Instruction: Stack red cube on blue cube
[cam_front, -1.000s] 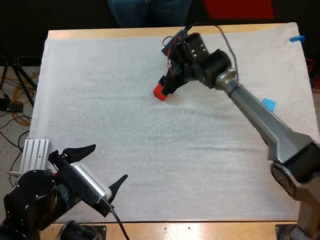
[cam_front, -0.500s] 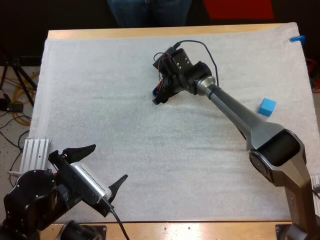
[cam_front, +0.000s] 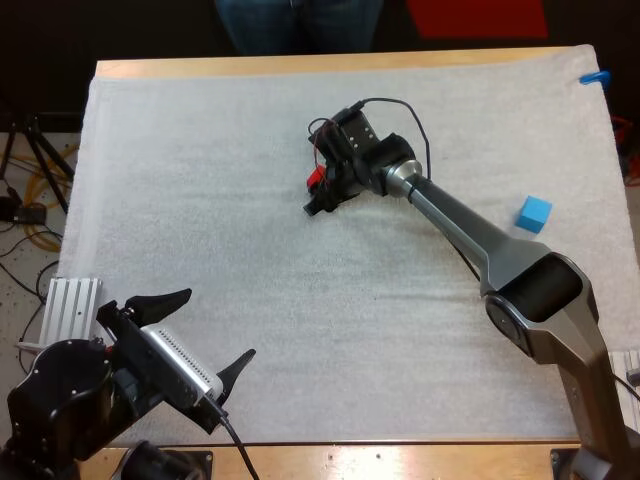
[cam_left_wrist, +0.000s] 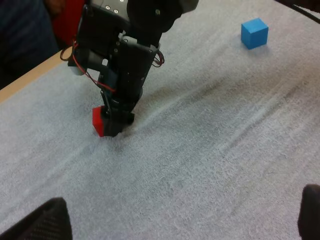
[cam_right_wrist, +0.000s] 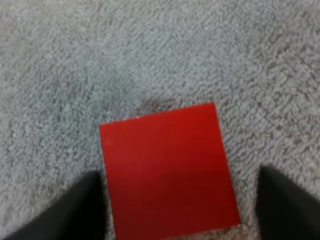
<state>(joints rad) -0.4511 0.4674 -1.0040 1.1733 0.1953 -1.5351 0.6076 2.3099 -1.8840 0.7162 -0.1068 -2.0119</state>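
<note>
Straddling the red cube, my right gripper is spread apart; my left gripper gapes too.

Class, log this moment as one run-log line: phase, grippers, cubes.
phase: pre-grasp | right gripper: open, fingers astride red cube | left gripper: open | blue cube: alone, unstacked

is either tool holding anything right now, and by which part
Nothing is held. The right tool straddles the red cube, open, with a gap at one side, not clamped on it. The left tool stands open and empty.
</note>
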